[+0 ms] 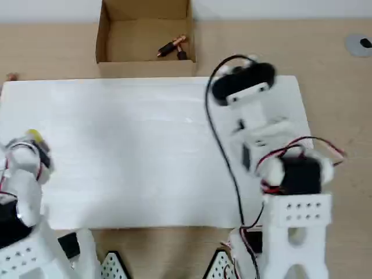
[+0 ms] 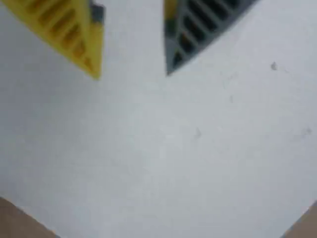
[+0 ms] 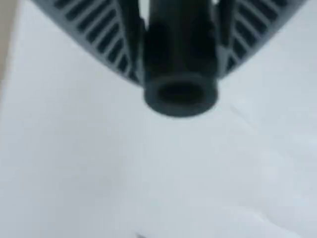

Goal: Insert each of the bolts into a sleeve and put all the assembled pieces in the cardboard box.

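A black sleeve (image 3: pixel 181 94) is clamped between the grey fingers of my right gripper (image 3: pixel 179 79), its hollow end showing above the white mat (image 3: pixel 74 173). In the high view that right gripper (image 1: pixel 241 81) hangs over the mat's far right corner, to the right of the cardboard box (image 1: pixel 145 68). Inside the box lie copper-coloured bolts in black sleeves (image 1: pixel 172 47). My left gripper (image 2: pixel 132 73) is open over the bare mat, one finger yellow (image 2: pixel 79 39), one grey, nothing between them. It sits at the mat's left edge (image 1: pixel 29 142).
The white mat (image 1: pixel 128 151) lies on the wooden table. A grey disc (image 1: pixel 357 43) lies at the far right and a small item (image 1: pixel 10 77) at the far left. Black cables run from the right arm's base.
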Controlling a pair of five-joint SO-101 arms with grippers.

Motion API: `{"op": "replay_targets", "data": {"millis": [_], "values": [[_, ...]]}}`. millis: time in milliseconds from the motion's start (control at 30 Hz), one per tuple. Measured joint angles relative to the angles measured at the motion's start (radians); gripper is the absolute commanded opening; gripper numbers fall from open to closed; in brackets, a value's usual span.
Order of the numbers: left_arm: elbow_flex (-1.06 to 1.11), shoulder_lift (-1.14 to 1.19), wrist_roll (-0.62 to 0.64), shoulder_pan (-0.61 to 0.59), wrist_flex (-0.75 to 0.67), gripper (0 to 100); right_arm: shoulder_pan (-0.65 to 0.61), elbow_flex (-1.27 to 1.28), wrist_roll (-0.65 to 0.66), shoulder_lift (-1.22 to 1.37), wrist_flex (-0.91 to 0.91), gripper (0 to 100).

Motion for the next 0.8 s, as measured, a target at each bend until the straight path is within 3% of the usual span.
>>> {"op": "replay_targets", "data": {"millis": [133,333,600,800], "values": [[0.124,0.107,0.078,-0.072,-0.158,10,-0.023,0.195,-0.02,-0.005,-0.181,1.0],[0.038,0.413,0.163,-0.086,-0.261,10,-0.031,0.342,-0.02,-0.005,-0.285,1.0],[-0.075,0.896,-0.04,-0.029,-0.27,9,-0.031,0.448,-0.02,-0.005,-0.361,1.0],[-0.075,1.014,-0.104,0.08,-0.249,9,-0.031,0.575,-0.02,-0.005,-0.451,1.0]]}}
